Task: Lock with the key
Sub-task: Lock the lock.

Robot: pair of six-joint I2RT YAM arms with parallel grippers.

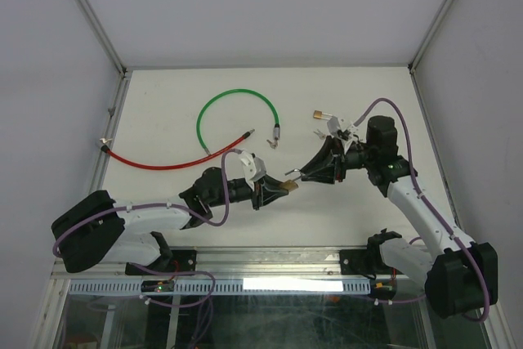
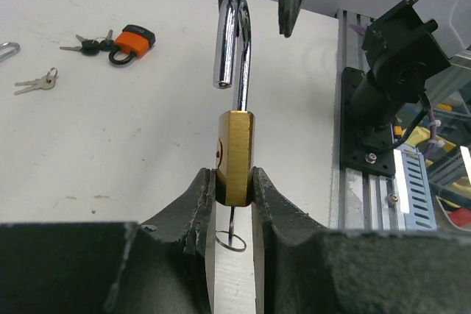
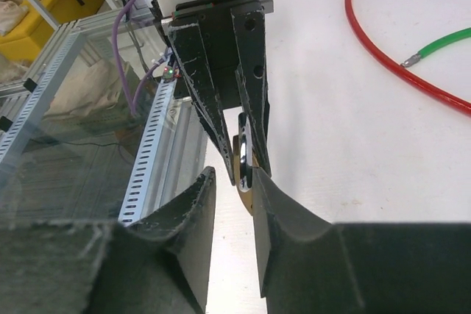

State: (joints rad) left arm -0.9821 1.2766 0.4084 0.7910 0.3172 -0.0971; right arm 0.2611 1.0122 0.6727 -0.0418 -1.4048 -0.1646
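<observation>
Brass padlock (image 2: 235,156), one of two of this kind, is upright above the table (image 1: 368,104) near its front edge. Its body is pinched between the fingers of the left gripper (image 2: 232,179), and a key ring (image 2: 234,240) hangs under it. Its shackle (image 2: 239,49) is open with one leg free, and its top reaches between the slightly spread jaws of the right gripper (image 3: 232,182), touching one finger. Farther out lie one orange padlock (image 2: 134,40), one green cable (image 1: 237,96) and one red cable (image 1: 155,165), with keys and another brass padlock near them.

Left end effector (image 1: 279,189) clamped, right end effector (image 1: 301,174) parted, tips apart.
</observation>
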